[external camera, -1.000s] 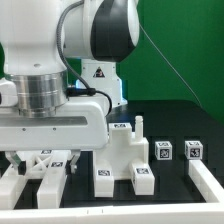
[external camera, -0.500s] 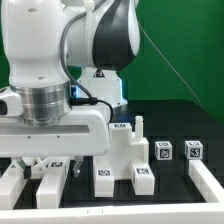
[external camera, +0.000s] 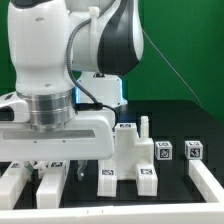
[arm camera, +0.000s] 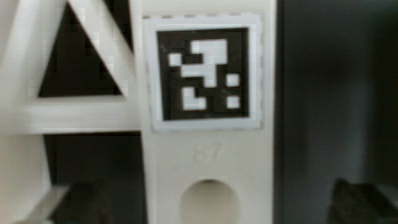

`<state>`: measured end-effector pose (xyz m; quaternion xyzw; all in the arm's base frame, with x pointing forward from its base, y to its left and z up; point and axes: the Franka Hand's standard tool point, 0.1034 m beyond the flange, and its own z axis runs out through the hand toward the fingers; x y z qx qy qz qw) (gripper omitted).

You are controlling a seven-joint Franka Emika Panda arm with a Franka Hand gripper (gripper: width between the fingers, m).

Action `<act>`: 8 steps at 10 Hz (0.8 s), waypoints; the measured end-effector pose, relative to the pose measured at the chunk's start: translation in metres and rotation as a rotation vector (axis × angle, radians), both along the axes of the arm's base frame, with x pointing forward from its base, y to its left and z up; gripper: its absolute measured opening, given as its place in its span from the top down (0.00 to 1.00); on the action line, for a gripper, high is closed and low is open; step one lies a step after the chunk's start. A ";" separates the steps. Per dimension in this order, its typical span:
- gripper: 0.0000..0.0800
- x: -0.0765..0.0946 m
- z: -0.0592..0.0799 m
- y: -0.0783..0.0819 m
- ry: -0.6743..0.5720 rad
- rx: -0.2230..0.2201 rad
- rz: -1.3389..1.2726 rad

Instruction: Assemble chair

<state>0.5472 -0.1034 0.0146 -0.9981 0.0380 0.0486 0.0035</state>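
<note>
1. Wrist view shows a tagged white bar of the chair (arm camera: 199, 130) close beneath the gripper (external camera: 45, 163); the jaws are apart.
2. The arm (external camera: 55, 60) points straight down, low at the exterior view's left.
3. Two cubes (external camera: 165, 152) stand well apart from the gripper, at the exterior view's right.

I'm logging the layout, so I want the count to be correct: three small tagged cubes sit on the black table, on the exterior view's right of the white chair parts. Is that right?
Not quite. The exterior view shows two small tagged cubes, not three. They do sit on the black table, on that view's right of the white chair parts.
</note>
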 end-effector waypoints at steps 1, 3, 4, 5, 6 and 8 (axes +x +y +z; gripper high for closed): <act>0.51 0.000 0.000 0.000 0.000 0.000 0.000; 0.64 0.000 0.000 0.000 0.000 0.000 0.000; 0.64 0.000 0.000 0.000 0.000 0.000 0.000; 0.64 0.000 0.000 0.000 0.000 0.000 0.000; 0.64 0.000 0.000 0.000 0.000 0.000 0.000; 0.64 0.000 0.000 0.000 0.000 0.000 0.000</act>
